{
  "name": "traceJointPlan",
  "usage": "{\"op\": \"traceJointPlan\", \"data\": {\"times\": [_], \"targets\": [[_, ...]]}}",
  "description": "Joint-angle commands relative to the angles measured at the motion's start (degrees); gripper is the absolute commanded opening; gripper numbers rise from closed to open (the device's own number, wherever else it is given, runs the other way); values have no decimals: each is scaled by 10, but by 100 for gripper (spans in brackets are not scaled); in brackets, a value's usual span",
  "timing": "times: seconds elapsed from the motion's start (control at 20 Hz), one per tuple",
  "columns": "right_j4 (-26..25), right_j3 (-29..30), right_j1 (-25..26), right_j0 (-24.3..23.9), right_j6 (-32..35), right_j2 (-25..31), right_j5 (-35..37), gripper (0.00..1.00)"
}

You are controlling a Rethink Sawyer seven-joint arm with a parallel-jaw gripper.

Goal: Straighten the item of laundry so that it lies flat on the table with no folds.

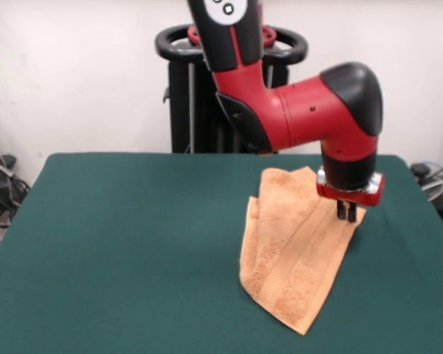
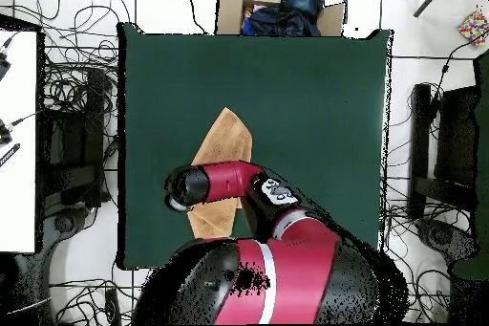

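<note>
The item of laundry (image 1: 295, 258) is a light orange towel lying right of the table's (image 1: 133, 236) middle, doubled over with a long fold along it and a second layer showing at its left edge. My gripper (image 1: 347, 212) points down, slightly tilted, at the towel's far right corner, with its dark fingers close together, pinching the cloth there. In the overhead view the towel (image 2: 224, 136) shows as a pointed shape. The arm covers its middle and hides the gripper.
Dark green cloth covers the table (image 2: 315, 102), with wide bare cloth around the towel. A cardboard box (image 2: 277, 7) of dark clothes stands beyond one table edge. Cables and stands lie on the floor around the table. A black stand (image 1: 184, 88) rises behind the arm.
</note>
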Motion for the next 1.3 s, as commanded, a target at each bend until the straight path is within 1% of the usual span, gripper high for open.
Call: {"op": "traceJointPlan", "data": {"times": [0.05, 0.2, 0.3, 0.45, 0.7, 0.9, 1.15, 1.25, 1.3], "targets": [[37, -86, 218, 90, 98, 189, -325, 0], [74, -91, 174, 136, 131, 142, -287, 0], [87, -94, 165, 148, 137, 130, -274, 0], [104, -93, 160, 160, 145, 120, -280, 0], [126, -86, 157, 165, 137, 117, -293, 0], [131, -80, 166, 160, 124, 127, -310, 0], [129, -75, 172, 164, 120, 124, -333, 0], [139, -73, 168, 170, 114, 117, -324, 0], [145, -70, 161, 174, 105, 110, -302, 0]]}}
